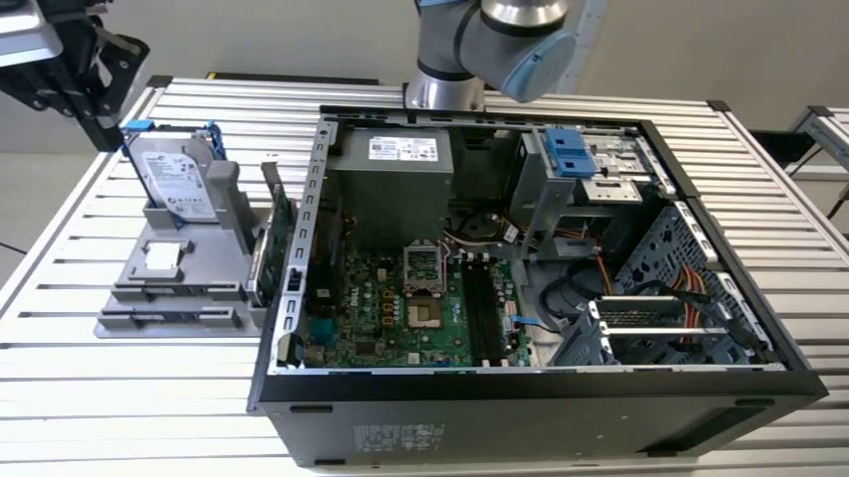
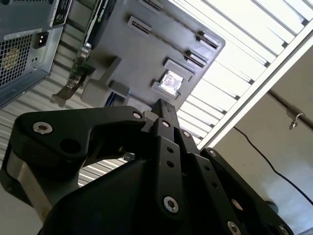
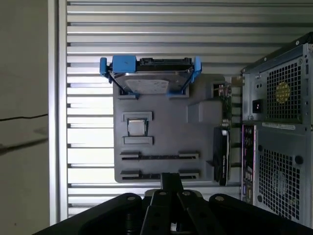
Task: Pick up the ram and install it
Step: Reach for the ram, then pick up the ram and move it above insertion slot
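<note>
Aluminium slats form the surface (image 1: pixel 80 397), carrying the open computer case (image 1: pixel 531 427) and, at the exterior view's left, a grey holder (image 1: pixel 199 323). High over that side hangs the hand (image 3: pixel 171 180), fingers pinched together on nothing. The ram (image 3: pixel 159 157) seems to be the thin dark strip slotted at the holder's near end. Likely the approach step: grasping calls for spread fingers squared to that edge. Above is open; the computer case hems one side.
</note>
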Tool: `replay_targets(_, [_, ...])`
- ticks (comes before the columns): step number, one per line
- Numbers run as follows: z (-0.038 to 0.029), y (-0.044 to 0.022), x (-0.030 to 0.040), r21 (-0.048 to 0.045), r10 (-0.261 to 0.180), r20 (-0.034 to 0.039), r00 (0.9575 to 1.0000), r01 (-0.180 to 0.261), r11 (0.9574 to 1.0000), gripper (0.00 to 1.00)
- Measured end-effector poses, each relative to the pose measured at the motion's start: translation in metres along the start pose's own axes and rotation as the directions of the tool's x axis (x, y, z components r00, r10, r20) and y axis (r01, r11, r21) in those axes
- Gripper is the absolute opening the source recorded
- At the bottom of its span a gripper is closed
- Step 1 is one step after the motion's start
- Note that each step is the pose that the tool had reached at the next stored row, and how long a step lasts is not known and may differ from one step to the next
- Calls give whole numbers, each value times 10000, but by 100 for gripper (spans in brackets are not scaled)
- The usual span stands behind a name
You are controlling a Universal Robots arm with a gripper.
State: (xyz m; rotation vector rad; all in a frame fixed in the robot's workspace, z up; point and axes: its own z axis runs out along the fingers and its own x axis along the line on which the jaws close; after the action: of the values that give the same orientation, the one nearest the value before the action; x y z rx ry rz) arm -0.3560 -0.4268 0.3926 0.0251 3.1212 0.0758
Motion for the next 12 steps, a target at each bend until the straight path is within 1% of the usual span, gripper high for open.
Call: replay_targets(12, [-10, -210, 4, 0, 0, 0, 10000, 0, 10000, 0])
